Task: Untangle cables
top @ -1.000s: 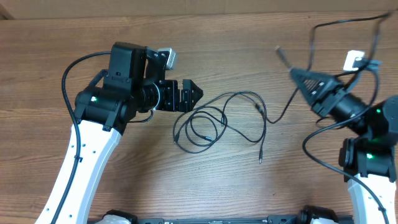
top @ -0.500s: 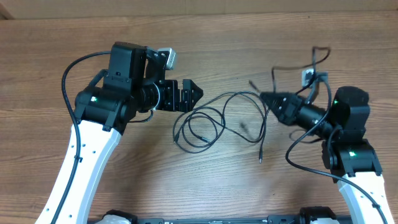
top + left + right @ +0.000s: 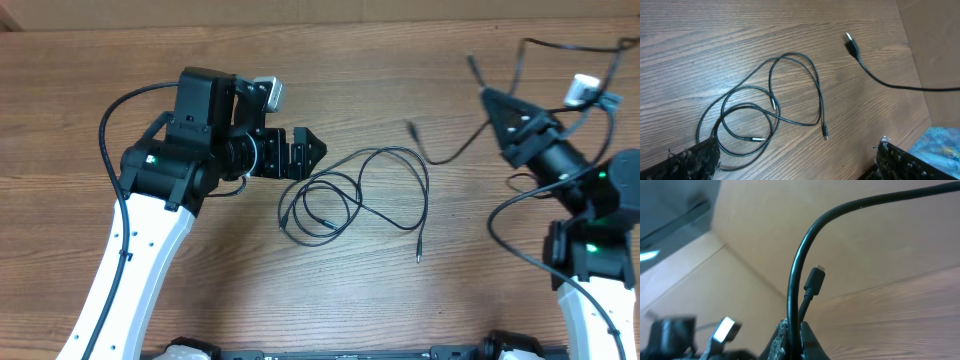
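Two black cables lie in loose loops on the wooden table, one silvery plug at their lower right. In the left wrist view the same looped cables lie ahead of my left gripper. My left gripper stands open just left of the loops, holding nothing. My right gripper is raised at the far right and shut on the third cable. That cable's plug end hangs free, apart from the loops. In the right wrist view the cable is pinched between the fingers, a plug beside it.
A cardboard wall stands behind the table's far edge. The arms' own thick black wires arc beside each arm. A blue patch shows at the table's right edge in the left wrist view.
My right arm swung in toward the centre, then back out to the upper right, carrying the held cable. Its free plug end has come away from the looped cables. The left arm stayed still.
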